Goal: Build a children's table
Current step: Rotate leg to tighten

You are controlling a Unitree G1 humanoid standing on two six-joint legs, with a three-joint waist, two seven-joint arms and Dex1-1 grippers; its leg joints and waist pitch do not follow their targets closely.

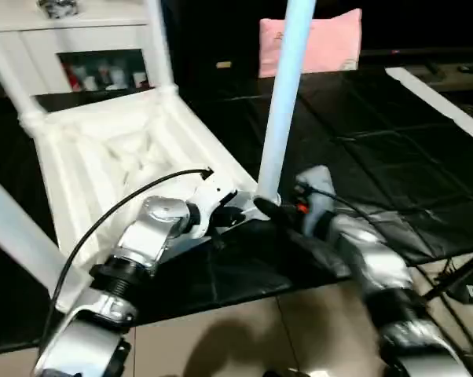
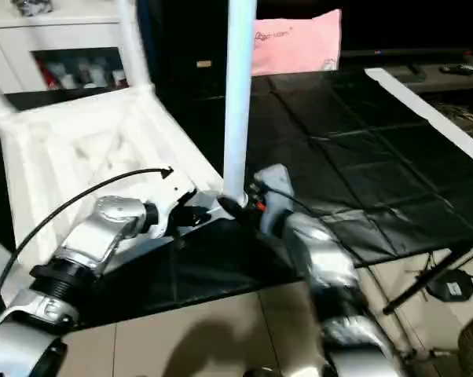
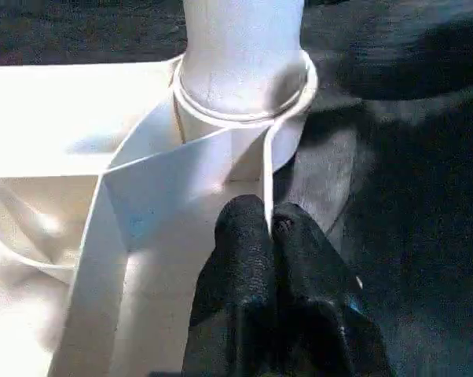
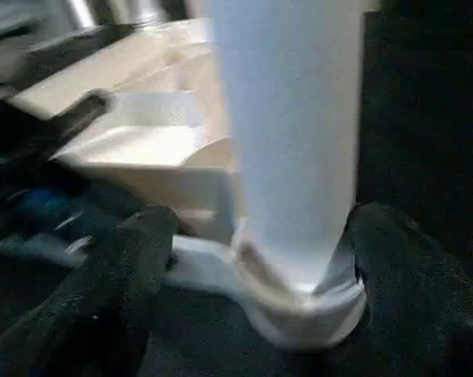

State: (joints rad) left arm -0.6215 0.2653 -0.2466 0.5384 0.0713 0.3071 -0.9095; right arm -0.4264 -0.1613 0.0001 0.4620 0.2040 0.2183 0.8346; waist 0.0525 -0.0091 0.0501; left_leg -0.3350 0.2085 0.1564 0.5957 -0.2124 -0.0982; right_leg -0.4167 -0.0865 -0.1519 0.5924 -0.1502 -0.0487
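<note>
Children's table [image 1: 119, 149], all white, lying upside down on a black sheet [image 1: 362, 149] spread over a raised table, ribbed underside facing up. Legs already standing in the corner sockets: one at the far corner [image 1: 159, 43], one at the far left corner [image 1: 5, 63], one crossing the lower left of the head view [image 1: 24, 236], and the nearest leg [image 1: 284, 102], upright in the near right socket [image 3: 244, 102].

Left pincer [image 3: 269, 228] clenched on the thin raised rim [image 3: 264, 169] of the tabletop, just beside the near right socket; black fingertips [image 3: 244, 236] pressed together with the rim edge between them. Silver left forearm [image 1: 146, 236] reaching in from the lower left, a black cable [image 1: 134, 196] arching over it.

Right pincer [image 4: 256, 236] released, fingers [image 4: 142, 243] spread wide on either side of the foot of the nearest leg, where the tube enters the socket collar [image 4: 299, 302]; whether the pads touch the tube not discernible. Silver right forearm [image 1: 370, 259] entering from the lower right.

Behind the sheet: pink pillow [image 1: 323, 43] standing upright; white cabinet with glass doors [image 1: 79, 47] at the far left. Tiled floor [image 1: 244, 338] bare in the foreground.
</note>
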